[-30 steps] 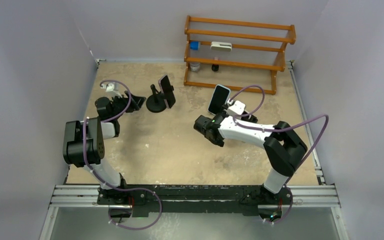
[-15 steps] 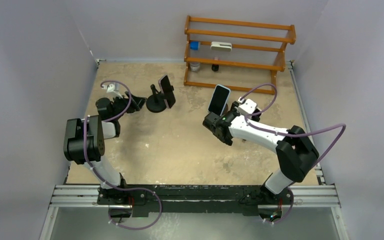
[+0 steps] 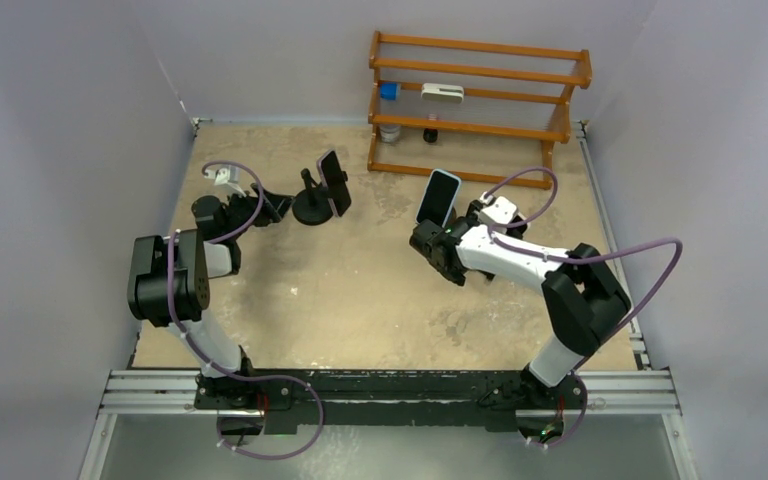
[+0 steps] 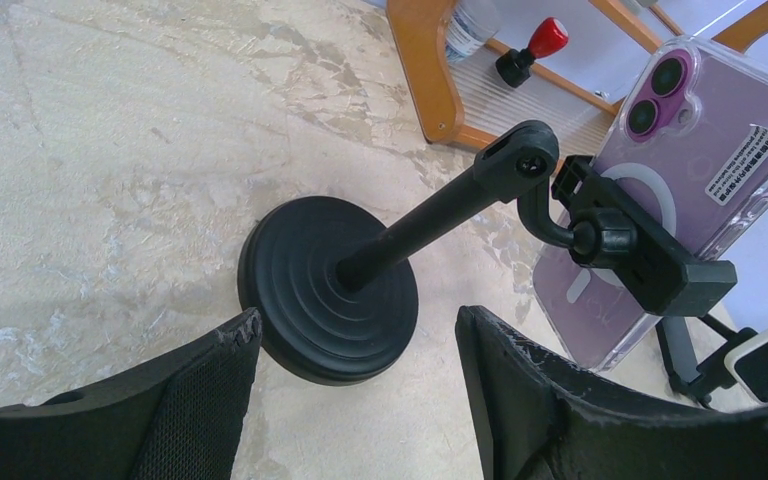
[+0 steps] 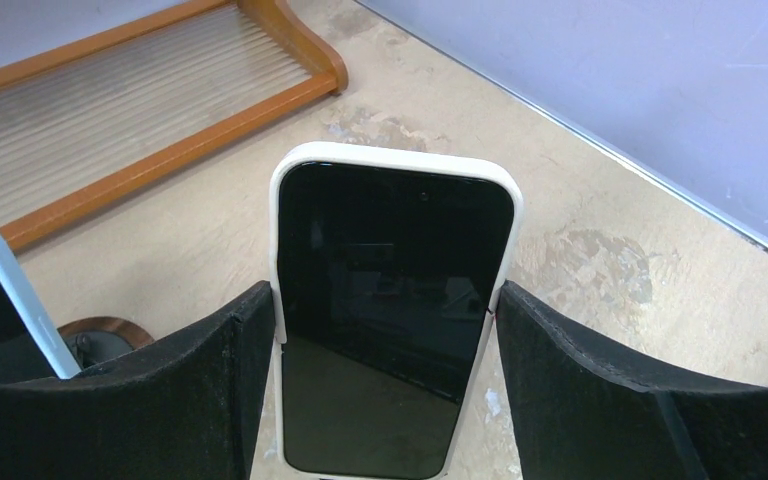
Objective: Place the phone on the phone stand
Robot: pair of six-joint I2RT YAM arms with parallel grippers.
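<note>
The left gripper (image 4: pixel 357 335) stands released, its two black fingers (image 4: pixel 200 400) spread with nothing between them; just ahead of the gap sits the round black base of the phone stand (image 4: pixel 305 285), whose stem slants up and away to this gripper's right and ends in a clamp (image 4: pixel 650 265); that clamp holds the purple phone (image 4: pixel 705 130) in a clear case, long axis near upright and leaning a little, lens end uppermost, back turned toward this gripper (so the screen faces away from it). The right gripper (image 5: pixel 385 300) has a finger on either side of a white-cased phone (image 5: pixel 395 225), whose long axis runs up between them, dark screen toward the wrist camera; the pads meet its edges in that view, but whether they press or merely flank it I cannot tell; to this gripper's left stands a third phone (image 5: pixel 5 290), its edge and part of its dark screen showing; beyond both grippers a wooden rack (image 3: pixel 480 100) stands near the far wall; the table (image 3: pixel 360 310) is mottled, worn beige; pale grey-lilac walls (image 3: pixel 60 150) enclose it on three sides.
</note>
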